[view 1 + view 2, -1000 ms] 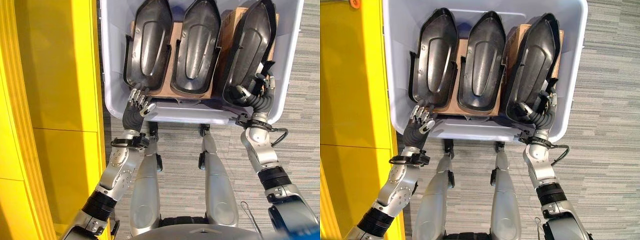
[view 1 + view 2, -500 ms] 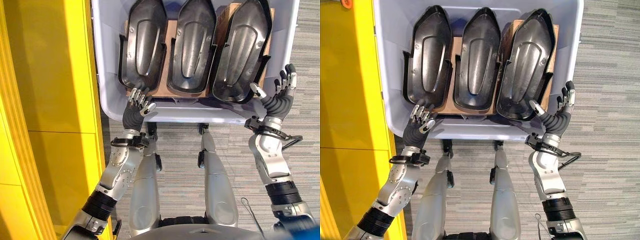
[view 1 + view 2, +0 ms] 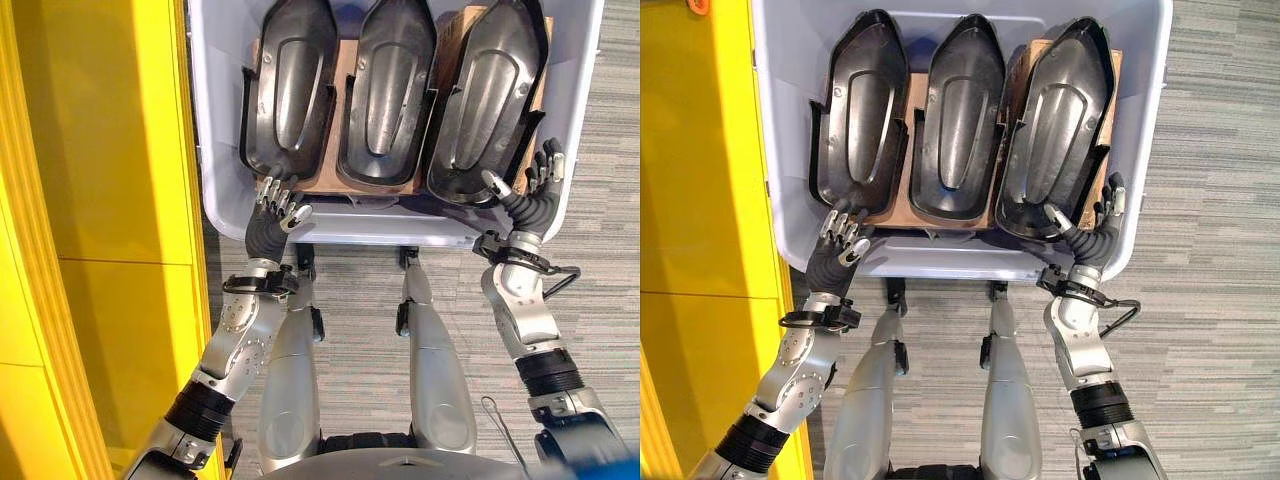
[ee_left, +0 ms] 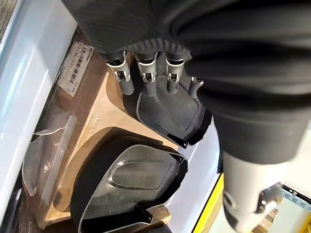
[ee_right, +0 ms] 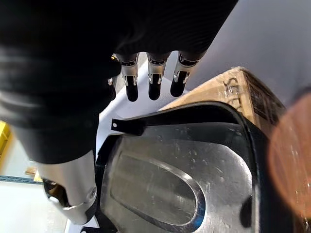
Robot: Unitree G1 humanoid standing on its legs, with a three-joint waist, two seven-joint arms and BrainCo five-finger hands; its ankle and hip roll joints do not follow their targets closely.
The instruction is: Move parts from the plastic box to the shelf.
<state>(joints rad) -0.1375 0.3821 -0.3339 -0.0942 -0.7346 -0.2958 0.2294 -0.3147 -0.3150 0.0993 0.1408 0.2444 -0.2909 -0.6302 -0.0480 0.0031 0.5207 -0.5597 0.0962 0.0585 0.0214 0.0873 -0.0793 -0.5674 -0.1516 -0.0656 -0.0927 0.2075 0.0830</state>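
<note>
Nearest, left hand (image 3: 272, 208) at the plastic box's (image 3: 222, 150) near-left rim, fingers spread open, fingertips on the near end of the left part (image 3: 288, 85), holding nothing; right hand (image 3: 528, 190) spread open at the near-right corner beside the right part (image 3: 488, 100), clasping nothing; three black parts side by side on cardboard (image 3: 340, 120), middle part (image 3: 386, 85) between, long axes near-to-far, narrow ends pointing far; yellow shelf (image 3: 100, 200) alongside at left.

My left eye view cuts off the far wall of the pale grey plastic box (image 3: 215, 150), along with the tips of the three glossy black moulded shell parts (image 3: 385, 90). The brown cardboard sheet (image 3: 335, 150) beneath them shows as slivers between the shells. An orange blur (image 5: 291, 160) covers one edge of my right wrist view.
</note>
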